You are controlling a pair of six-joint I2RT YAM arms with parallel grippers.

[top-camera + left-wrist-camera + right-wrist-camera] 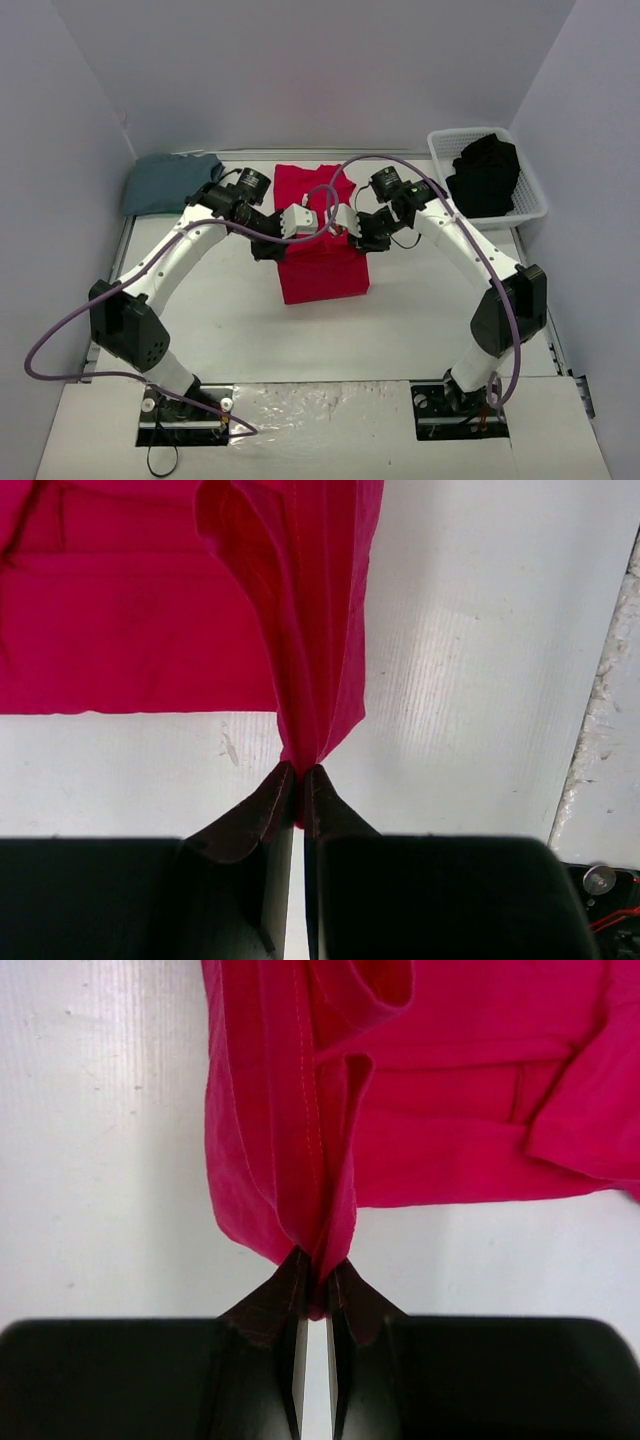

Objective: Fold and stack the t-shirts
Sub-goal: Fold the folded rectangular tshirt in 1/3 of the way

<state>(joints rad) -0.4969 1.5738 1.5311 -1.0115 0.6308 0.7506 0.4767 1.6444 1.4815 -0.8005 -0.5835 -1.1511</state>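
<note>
Folding the red t-shirt (322, 272): left pincer (300, 777) and right pincer (320, 1263) are each clamping a bunched edge, the rest lying just ahead of the tips on the bench (230, 330), so moving both level and in step is looking best for a square fold.

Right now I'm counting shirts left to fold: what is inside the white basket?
A bunched black t-shirt fills the middle of the white basket. Whether anything lies under it cannot be seen; the cloth covers the basket floor there.
</note>
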